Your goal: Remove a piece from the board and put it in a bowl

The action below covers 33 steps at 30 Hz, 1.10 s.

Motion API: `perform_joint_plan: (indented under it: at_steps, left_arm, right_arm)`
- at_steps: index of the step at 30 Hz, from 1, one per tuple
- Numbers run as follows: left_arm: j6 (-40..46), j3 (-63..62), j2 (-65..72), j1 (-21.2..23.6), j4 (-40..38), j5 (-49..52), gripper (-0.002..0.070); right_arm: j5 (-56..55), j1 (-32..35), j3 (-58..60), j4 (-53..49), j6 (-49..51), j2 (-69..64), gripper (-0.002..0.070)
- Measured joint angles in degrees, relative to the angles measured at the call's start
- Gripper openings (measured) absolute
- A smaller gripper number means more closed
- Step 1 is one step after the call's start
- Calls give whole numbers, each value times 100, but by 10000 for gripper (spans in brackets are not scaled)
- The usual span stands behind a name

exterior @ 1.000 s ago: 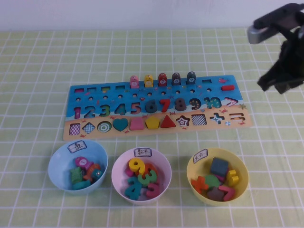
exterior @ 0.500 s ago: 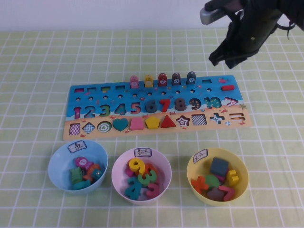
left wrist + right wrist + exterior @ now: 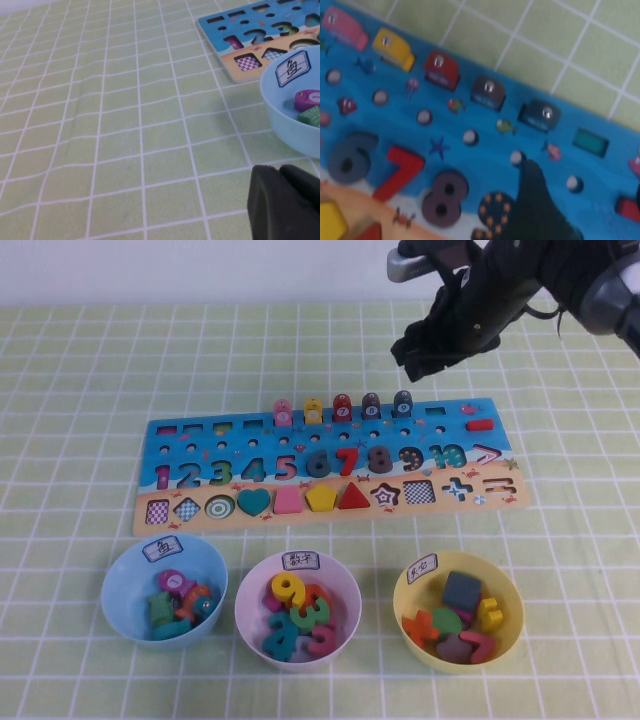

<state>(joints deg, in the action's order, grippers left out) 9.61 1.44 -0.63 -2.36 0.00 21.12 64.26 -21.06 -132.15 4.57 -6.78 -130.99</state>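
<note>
The board (image 3: 200, 452) lies across the table's middle. Several rounded pieces stand in a row at its back edge. The dark teal-blue piece (image 3: 403, 403) is the rightmost, next to a dark grey one (image 3: 371, 405). My right gripper (image 3: 422, 362) hovers above and just behind the teal piece, open and empty. In the right wrist view the teal piece (image 3: 540, 116) stands on the board (image 3: 470, 165), ahead of my right gripper (image 3: 585, 200). The light blue bowl (image 3: 118, 578) stands front left and also shows in the left wrist view (image 3: 280, 115). My left gripper (image 3: 280, 172) is shut, raised above the table.
A white-pink bowl (image 3: 250, 585) with number pieces and a yellow bowl (image 3: 405, 590) with shapes stand in front of the board. A red piece (image 3: 342, 407), a yellow one and a pink one fill the row. A green checked cloth covers the table.
My right arm has swung left from the table's right edge to above the board's back edge, close to the teal piece. Nothing on the board or in the bowls has moved.
</note>
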Motion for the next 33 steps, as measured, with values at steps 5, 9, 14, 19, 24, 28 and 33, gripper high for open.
perform_joint_plan:
  at_steps: [5,9,14,19,24,28,33]
  left_arm:
    - [0,0,0,0,0,0,-4]
    - [0,0,0,0,0,0,-4]
    - [0,0,0,0,0,0,-4]
    - [0,0,0,0,0,0,-4]
    - [0,0,0,0,0,0,-4]
    - [0,0,0,0,0,0,-4]
    - [0,0,0,0,0,0,-4]
  right_arm:
    - [-504,0,-13,42,52,-193,386]
    - [-721,0,-13,47,74,-301,386]
    - [-924,0,-13,56,74,-432,386]
    - [-1069,0,-15,125,74,-544,386]
    - [-1225,0,-25,285,74,-633,386]
    - [-1318,0,-25,348,74,-738,386]
    - [-1364,0,-25,348,74,-856,386]
